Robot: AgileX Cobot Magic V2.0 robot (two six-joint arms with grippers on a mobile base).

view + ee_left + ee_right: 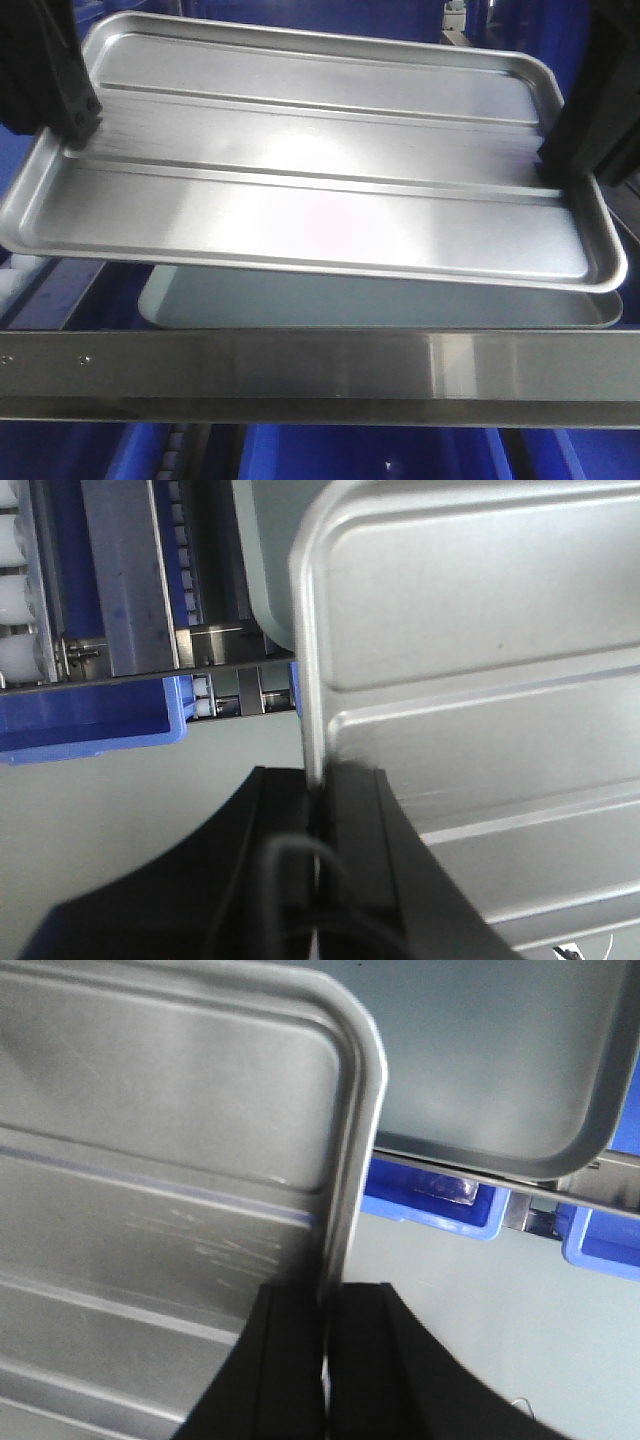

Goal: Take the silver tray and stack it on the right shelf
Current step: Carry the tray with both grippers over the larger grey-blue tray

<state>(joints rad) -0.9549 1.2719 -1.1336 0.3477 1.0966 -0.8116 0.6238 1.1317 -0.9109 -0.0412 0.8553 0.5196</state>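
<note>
The shiny silver tray (310, 190), with two long ridges across its bottom, hangs in the air and fills most of the front view. My left gripper (78, 125) is shut on its left rim, and my right gripper (560, 165) is shut on its right rim. In the left wrist view the black fingers (350, 810) pinch the thin rim of the silver tray (480, 660). The right wrist view shows the same pinch (328, 1305) on the silver tray's (160, 1130) edge. The right shelf's brushed-metal front bar (320, 375) runs just below the tray.
A dull grey smooth-bottomed tray (380, 305) lies on the shelf directly under the held one, also seen from the right wrist (490, 1050). White rollers (18, 590) and grey channels (120, 570) line the rack. Blue bins (370, 452) sit beneath the bar.
</note>
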